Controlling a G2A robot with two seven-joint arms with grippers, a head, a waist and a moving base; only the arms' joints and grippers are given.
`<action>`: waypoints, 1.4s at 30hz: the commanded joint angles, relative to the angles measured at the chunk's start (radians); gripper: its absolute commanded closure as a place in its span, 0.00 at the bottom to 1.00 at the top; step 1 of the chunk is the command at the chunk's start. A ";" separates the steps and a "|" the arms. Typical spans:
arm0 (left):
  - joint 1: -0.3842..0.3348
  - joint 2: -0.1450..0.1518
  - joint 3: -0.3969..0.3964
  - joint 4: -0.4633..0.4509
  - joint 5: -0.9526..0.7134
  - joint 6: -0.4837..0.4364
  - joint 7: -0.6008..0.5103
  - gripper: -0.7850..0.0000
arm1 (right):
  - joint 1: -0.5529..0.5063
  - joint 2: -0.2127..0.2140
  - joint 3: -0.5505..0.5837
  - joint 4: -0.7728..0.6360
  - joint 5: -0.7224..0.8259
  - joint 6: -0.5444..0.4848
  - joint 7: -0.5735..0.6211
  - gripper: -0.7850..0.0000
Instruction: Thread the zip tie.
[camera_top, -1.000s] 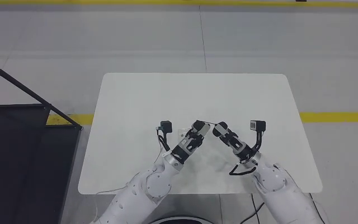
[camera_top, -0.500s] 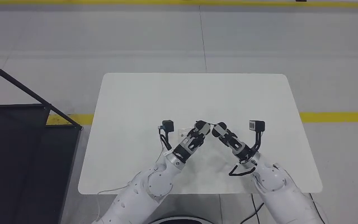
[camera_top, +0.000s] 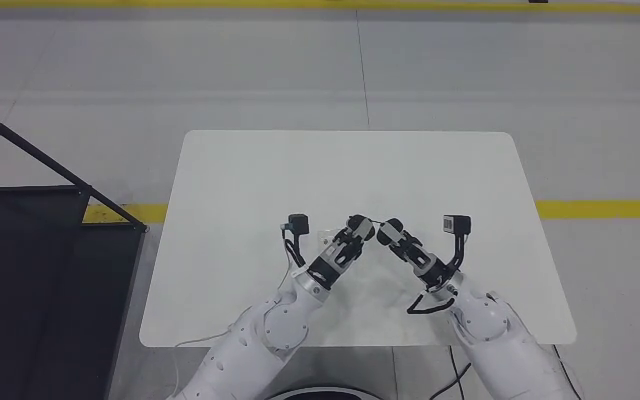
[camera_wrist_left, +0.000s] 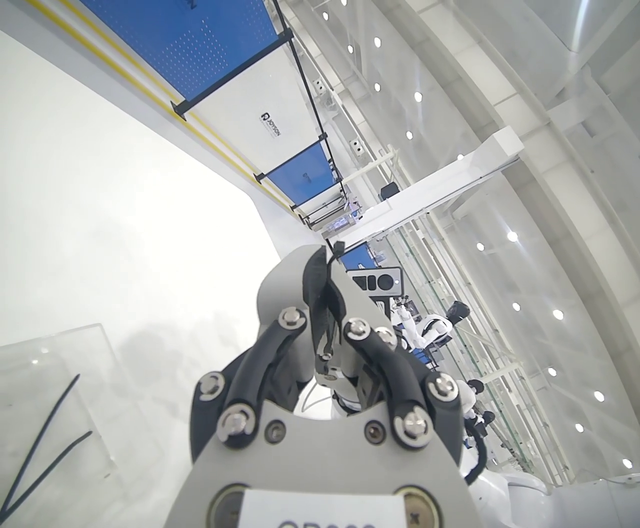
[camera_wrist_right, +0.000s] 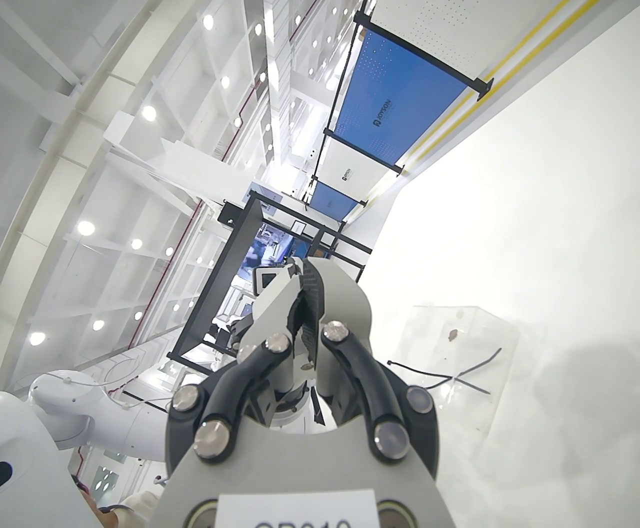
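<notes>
**Top view:** Over the lower centre of the white table (camera_top: 250, 180), the left gripper (camera_top: 359, 227) and right gripper (camera_top: 388, 230) meet tip to tip. A thin black zip tie (camera_top: 373, 221) is strung between them.

**Left wrist view:** The left gripper (camera_wrist_left: 326, 262) is clamped on the zip tie (camera_wrist_left: 339, 247), whose head pokes past its tips. A clear tray (camera_wrist_left: 102, 327) holding spare ties (camera_wrist_left: 47, 425) sits near it on the table.

**Right wrist view:** The right gripper (camera_wrist_right: 305, 272) is pinched closed. What it grips is hidden here.
</notes>
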 joint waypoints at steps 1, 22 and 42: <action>0.001 -0.002 -0.004 0.000 0.004 0.001 -0.002 1.00 | 0.000 -0.001 0.001 0.000 0.000 0.000 0.003 1.00; 0.058 0.034 -0.218 -0.133 0.039 0.053 -0.213 1.00 | -0.032 0.002 0.063 -0.058 -0.186 0.006 0.007 0.08; 0.221 0.113 -0.596 -0.338 -0.222 -0.015 -0.669 1.00 | -0.129 0.000 0.042 -0.313 -0.806 0.206 -0.163 0.00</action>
